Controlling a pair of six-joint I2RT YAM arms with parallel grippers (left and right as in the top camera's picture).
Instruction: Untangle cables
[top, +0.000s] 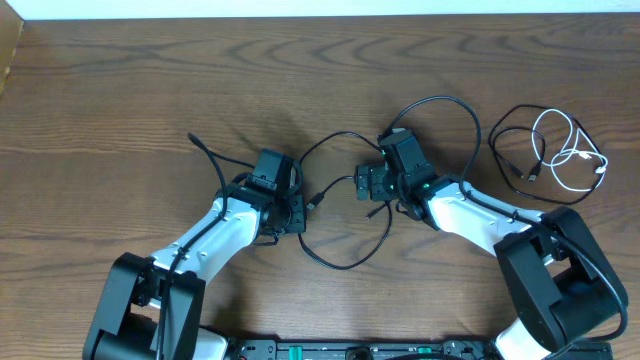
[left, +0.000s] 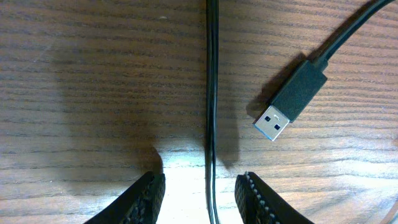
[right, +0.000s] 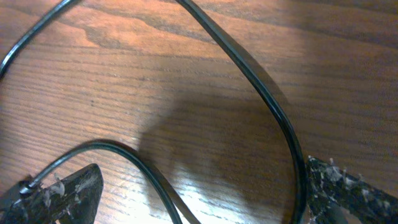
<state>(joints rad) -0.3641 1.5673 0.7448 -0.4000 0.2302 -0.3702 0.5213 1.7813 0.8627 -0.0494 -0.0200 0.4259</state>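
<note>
Overhead: 1 white cable (top: 572, 155) beside black cables (top: 340, 266)

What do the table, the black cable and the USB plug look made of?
Table: wood or wood-look laminate, grain visible, slight sheen. Cable: smooth, glossy black jacket, likely plastic or rubber. Plug: matte black plastic body, bright metal tip.
</note>
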